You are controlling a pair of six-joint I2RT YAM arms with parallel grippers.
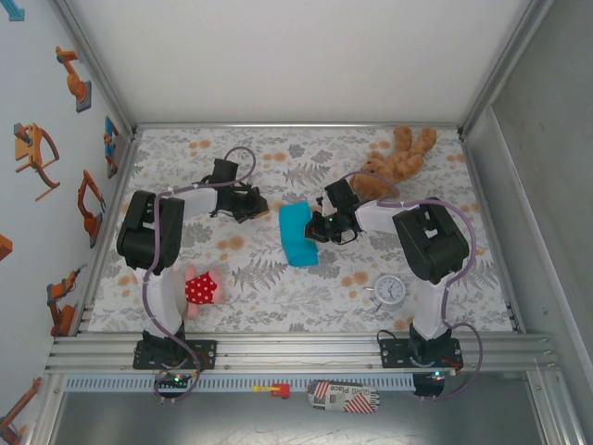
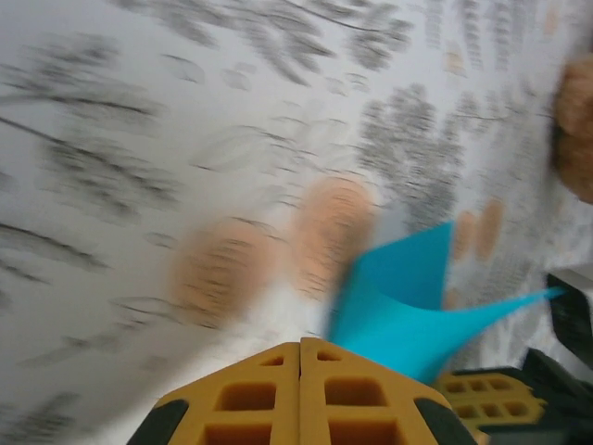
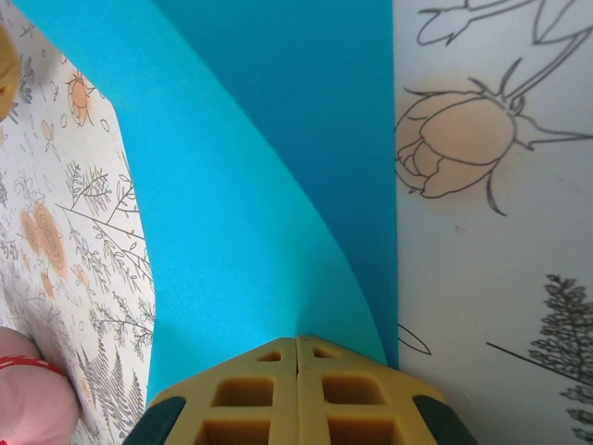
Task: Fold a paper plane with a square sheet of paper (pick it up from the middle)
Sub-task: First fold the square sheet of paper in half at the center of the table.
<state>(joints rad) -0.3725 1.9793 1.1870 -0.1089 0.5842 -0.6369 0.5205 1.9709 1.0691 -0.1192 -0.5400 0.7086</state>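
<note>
Square sheet of paper (image 1: 297, 237) at middle of floral bench (image 1: 269, 283), right edge curled upward and pinched in closed right pincer (image 1: 320, 228). Left pincer (image 1: 261, 206) clamped together, empty, just left of sheet.

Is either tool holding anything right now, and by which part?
The right tool is shut on the square sheet of paper, pinching the lifted edge of its curled flap. The left tool is shut, holding nothing.

Left arm (image 1: 148, 246) and right arm (image 1: 428, 243): black joints, white links, looping lilac cables (image 1: 240, 149), yellow grid-moulded fingers (image 2: 246, 399).
</note>
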